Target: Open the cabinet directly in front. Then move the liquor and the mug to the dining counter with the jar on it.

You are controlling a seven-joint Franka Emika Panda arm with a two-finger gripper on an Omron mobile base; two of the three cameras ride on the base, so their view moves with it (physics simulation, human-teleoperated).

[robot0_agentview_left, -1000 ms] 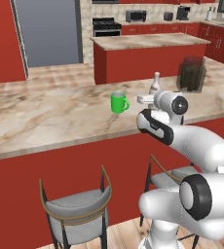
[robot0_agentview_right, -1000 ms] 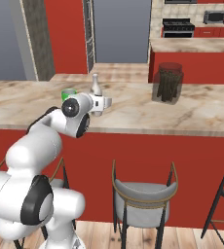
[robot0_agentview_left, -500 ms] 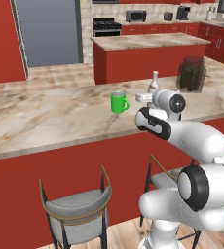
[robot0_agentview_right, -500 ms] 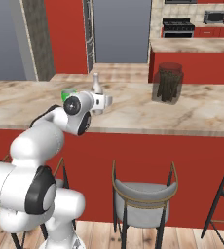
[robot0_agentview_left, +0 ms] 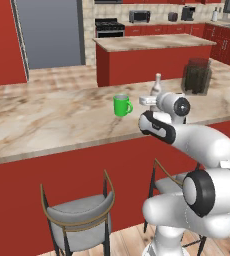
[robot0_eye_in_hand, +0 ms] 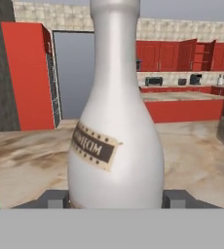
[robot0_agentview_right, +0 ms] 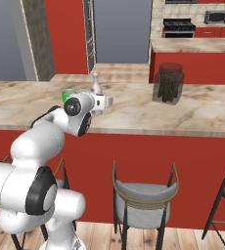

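The pale, long-necked liquor (robot0_eye_in_hand: pixel 115 141) with a tan label stands upright between the half-open end effector (robot0_eye_in_hand: pixel 116 198) tips.

Base views flank the dining counter (robot0_agentview_left: pixel 47 120); hand view hugs the liquor (robot0_eye_in_hand: pixel 115 136).

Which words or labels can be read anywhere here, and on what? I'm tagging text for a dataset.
Tan label on the liquor, hand view: dark band with pale letters, too blurred to read.
Same bottle in both base views: too small to read.
The mug and the jar: no text visible.
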